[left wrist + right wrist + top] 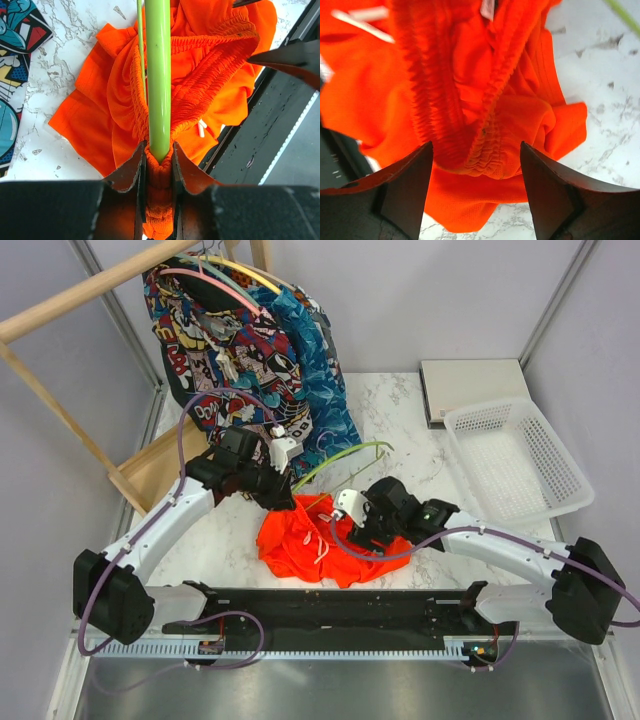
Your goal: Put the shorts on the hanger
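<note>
The orange-red shorts point(300, 545) lie bunched on the marble table between the two arms, with the white drawstring showing. The lime-green hanger point(345, 455) slants up to the right from my left gripper point(287, 490). In the left wrist view the left gripper point(159, 150) is shut on the hanger bar point(158, 75) and the elastic waistband point(200, 90) together. My right gripper point(347, 523) is open at the shorts' right side. In the right wrist view its jaws point(476, 150) stand wide apart, with the gathered waistband point(485, 145) between them, not gripped.
A comic-print garment point(215, 340) and a blue patterned one point(315, 390) hang on a wooden rack point(90, 295) at the back left. A white basket point(515, 460) and a grey flat box point(470, 385) stand at the back right. A black rail point(330, 605) runs along the near edge.
</note>
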{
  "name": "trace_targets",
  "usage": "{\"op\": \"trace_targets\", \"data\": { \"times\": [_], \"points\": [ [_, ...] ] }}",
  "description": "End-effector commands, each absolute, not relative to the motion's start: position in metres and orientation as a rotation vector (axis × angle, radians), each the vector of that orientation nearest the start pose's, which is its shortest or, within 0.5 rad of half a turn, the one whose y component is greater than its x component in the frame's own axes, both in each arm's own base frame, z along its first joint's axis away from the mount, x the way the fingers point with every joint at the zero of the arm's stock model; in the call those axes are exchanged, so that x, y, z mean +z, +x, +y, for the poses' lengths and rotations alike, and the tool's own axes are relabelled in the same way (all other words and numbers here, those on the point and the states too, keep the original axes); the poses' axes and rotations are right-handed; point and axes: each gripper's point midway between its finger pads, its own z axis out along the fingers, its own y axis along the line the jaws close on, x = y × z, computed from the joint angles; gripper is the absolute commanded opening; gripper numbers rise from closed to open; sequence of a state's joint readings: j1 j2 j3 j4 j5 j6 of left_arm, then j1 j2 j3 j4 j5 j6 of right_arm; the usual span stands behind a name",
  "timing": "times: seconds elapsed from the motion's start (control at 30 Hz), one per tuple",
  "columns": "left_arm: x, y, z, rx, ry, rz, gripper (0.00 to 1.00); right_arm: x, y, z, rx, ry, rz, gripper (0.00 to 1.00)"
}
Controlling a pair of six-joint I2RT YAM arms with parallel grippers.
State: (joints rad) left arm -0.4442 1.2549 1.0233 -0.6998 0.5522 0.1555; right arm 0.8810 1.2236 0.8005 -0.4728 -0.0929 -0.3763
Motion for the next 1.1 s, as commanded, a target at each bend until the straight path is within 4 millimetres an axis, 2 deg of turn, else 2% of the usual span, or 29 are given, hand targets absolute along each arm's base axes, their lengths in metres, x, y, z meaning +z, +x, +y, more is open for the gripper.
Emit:
{"op": "trace_targets", "data": {
  "times": [0.0, 0.1, 0.3, 0.4, 0.5, 0.67, 0.77, 0.87, 0.9, 0.93, 0.97, 1.0, 1.07],
  "points": [
    [0.17, 0.23, -0.213, -0.884, 0.888, 2.257, 0.02, 0.104, 0.244, 0.234, 0.099, -1.236, 1.922, 0.75],
    [0.168, 0.227, -0.213, -0.899, 0.874, 2.268, 0.02, 0.106, 0.258, 0.23, 0.027, -1.159, 1.912, 0.67],
    [0.167, 0.225, -0.209, -0.889, 0.86, 2.266, 0.02, 0.092, 0.265, 0.216, -0.064, -1.101, 1.954, 0.51],
    [0.165, 0.222, -0.208, -0.898, 0.852, 2.275, 0.02, 0.087, 0.26, 0.212, -0.043, -1.097, 1.972, 0.51],
    [0.166, 0.223, -0.209, -0.918, 0.845, 2.275, 0.02, 0.074, 0.247, 0.217, 0.031, -1.158, 1.994, 0.64],
    [0.17, 0.226, -0.21, -0.923, 0.832, 2.274, 0.02, 0.05, 0.246, 0.212, -0.032, -1.229, 2.041, 0.61],
    [0.172, 0.228, -0.203, -0.912, 0.802, 2.278, 0.02, 0.054, 0.257, 0.2, -0.129, -1.198, 2.041, 0.49],
    [0.176, 0.23, -0.188, -0.899, 0.808, 2.261, 0.02, 0.072, 0.266, 0.18, -0.126, -1.12, 2.07, 0.29],
    [0.181, 0.226, -0.185, -0.916, 0.824, 2.239, 0.02, 0.078, 0.27, 0.174, -0.123, -1.105, 2.068, 0.21],
    [0.184, 0.228, -0.177, -0.914, 0.819, 2.23, 0.02, 0.089, 0.279, 0.16, -0.126, -1.042, 2.073, 0.15],
    [0.187, 0.228, -0.174, -0.905, 0.864, 2.196, 0.02, 0.091, 0.28, 0.15, -0.126, -1.032, 2.088, 0.02],
    [0.191, 0.22, -0.172, -0.938, 0.881, 2.19, 0.02, 0.093, 0.284, 0.141, -0.131, -1.009, 2.097, 0.0],
    [0.195, 0.222, -0.163, -0.915, 0.883, 2.166, 0.02, 0.099, 0.289, 0.12, -0.146, -0.967, 2.112, 0.0]
  ]
}}
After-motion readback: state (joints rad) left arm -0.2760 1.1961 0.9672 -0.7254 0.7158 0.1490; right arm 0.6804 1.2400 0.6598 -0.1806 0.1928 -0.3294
